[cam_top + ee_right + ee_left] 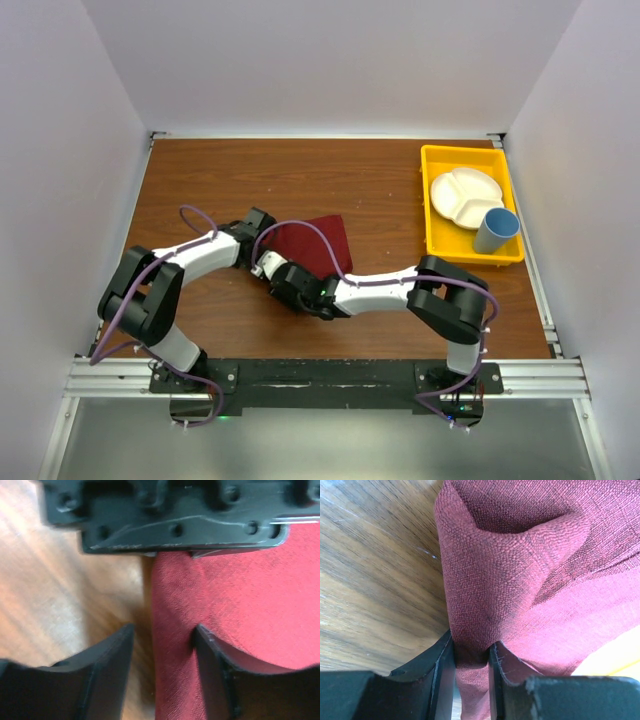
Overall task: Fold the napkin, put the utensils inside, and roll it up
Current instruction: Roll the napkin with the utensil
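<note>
- The napkin (320,245) lies on the table (380,180), between the two arms.
- The left end effector (470,647) is clenched on the napkin's edge, with cloth bunched above it.
- The right end effector (162,635) is released and straddles the same edge without pinching.
- Risk: a one-sided pull may drag and skew the fold, and the closely spaced end effectors may collide.
- No utensils appear in any view.

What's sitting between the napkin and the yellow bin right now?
Nothing: in the top view, only bare wooden table runs from the napkin to the yellow bin.
</note>
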Robot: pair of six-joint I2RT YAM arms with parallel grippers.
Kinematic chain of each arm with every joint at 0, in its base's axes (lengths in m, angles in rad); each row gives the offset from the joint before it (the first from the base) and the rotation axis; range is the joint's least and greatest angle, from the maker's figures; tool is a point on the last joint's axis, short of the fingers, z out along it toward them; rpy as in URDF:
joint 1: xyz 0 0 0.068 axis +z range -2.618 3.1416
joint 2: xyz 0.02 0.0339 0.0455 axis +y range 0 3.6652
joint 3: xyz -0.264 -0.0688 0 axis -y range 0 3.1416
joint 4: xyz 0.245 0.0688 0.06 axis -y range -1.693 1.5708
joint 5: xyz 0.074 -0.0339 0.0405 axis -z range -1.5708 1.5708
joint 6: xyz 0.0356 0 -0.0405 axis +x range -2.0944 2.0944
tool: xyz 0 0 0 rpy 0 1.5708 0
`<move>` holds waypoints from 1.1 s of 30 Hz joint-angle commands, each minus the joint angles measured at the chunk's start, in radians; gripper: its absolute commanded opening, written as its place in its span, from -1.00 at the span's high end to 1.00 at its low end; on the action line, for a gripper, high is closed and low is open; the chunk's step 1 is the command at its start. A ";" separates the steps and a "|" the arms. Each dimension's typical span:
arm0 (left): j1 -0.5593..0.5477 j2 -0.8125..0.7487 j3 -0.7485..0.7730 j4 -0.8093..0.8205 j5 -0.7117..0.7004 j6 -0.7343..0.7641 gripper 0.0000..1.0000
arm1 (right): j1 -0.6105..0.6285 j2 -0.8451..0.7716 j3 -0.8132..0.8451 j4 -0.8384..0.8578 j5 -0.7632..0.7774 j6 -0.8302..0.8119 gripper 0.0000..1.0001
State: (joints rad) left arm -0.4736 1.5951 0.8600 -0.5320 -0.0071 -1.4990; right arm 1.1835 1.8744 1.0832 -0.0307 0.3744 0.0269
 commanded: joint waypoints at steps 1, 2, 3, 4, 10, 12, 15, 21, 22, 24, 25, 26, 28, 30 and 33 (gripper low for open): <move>-0.002 -0.023 -0.042 -0.054 -0.008 0.028 1.00 | -0.001 0.026 0.023 -0.009 0.066 0.080 0.33; -0.002 -0.033 -0.044 -0.051 -0.022 0.037 1.00 | -0.002 0.022 0.014 -0.014 0.066 0.115 0.48; -0.002 -0.047 -0.044 -0.049 -0.037 0.048 1.00 | -0.002 0.013 0.001 -0.011 0.064 0.126 0.57; -0.002 -0.078 -0.041 -0.033 -0.069 0.065 1.00 | -0.004 0.006 -0.029 0.001 0.046 0.137 0.66; 0.003 -0.236 -0.027 -0.016 -0.218 0.198 -0.19 | -0.076 -0.064 -0.129 0.080 -0.176 0.215 1.00; 0.003 -0.311 -0.039 -0.010 -0.244 0.236 -0.31 | -0.131 -0.075 -0.144 0.097 -0.322 0.249 1.00; 0.006 -0.406 -0.067 0.016 -0.281 0.276 -0.49 | -0.229 -0.067 -0.177 0.149 -0.561 0.309 1.00; 0.012 -0.410 -0.091 0.075 -0.196 0.318 -0.53 | -0.373 0.095 -0.063 0.055 -0.921 0.372 1.00; 0.012 -0.397 -0.095 0.084 -0.182 0.318 -0.53 | -0.399 0.112 -0.054 0.061 -0.949 0.396 1.00; 0.012 -0.362 -0.108 0.124 -0.137 0.316 -0.52 | -0.424 0.164 -0.023 0.039 -1.027 0.409 1.00; 0.012 -0.351 -0.114 0.142 -0.123 0.316 -0.52 | -0.445 0.179 -0.019 0.038 -1.051 0.419 1.00; 0.010 -0.339 -0.119 0.154 -0.113 0.315 -0.52 | -0.452 0.208 -0.013 0.037 -1.077 0.424 1.00; 0.012 -0.294 -0.118 0.182 -0.096 0.318 -0.52 | -0.478 0.232 0.003 0.037 -1.138 0.439 1.00; 0.012 -0.236 -0.098 0.193 -0.085 0.327 -0.52 | -0.498 0.267 0.018 0.048 -1.178 0.453 1.00; 0.012 -0.161 -0.073 0.210 -0.064 0.330 -0.52 | -0.516 0.298 0.053 0.011 -1.230 0.441 1.00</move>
State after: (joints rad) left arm -0.4664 1.3685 0.7483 -0.3908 -0.1093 -1.2007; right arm 0.6785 2.0781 1.1343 0.1478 -0.8097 0.4759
